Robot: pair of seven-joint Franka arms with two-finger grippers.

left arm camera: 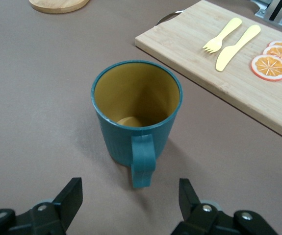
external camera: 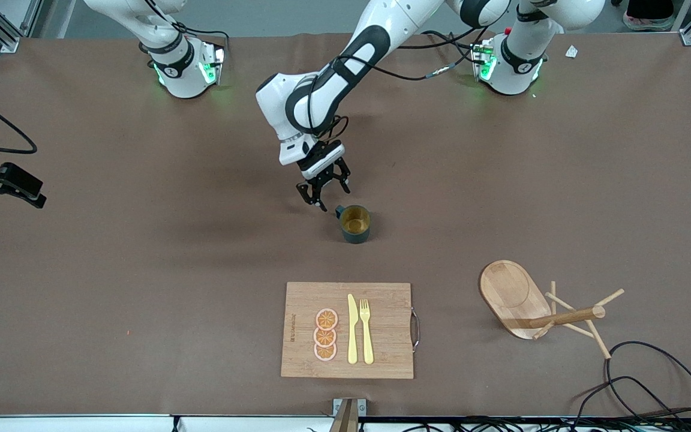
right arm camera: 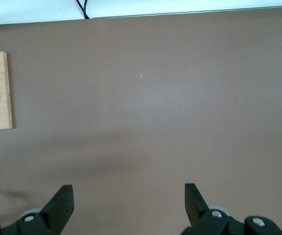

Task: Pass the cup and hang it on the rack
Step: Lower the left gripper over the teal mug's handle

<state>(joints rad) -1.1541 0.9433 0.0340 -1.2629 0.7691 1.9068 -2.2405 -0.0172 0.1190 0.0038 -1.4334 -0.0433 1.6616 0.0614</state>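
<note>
Left pincer (external camera: 323, 193) spread wide just beside the upright cup (external camera: 355, 224) mid-surface, handle facing it, nothing gripped; right pincer (right arm camera: 128, 205) waiting, spread, over bare surface (external camera: 141, 270); rack (external camera: 537, 306) standing upright; cutting board (external camera: 348, 330) stamp unreadable.

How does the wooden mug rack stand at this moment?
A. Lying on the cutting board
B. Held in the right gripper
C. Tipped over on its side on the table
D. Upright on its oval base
D. The rack stands upright on the table, its oval base lying flat and its post and pegs rising above the surface, apart from the cutting board.
</note>
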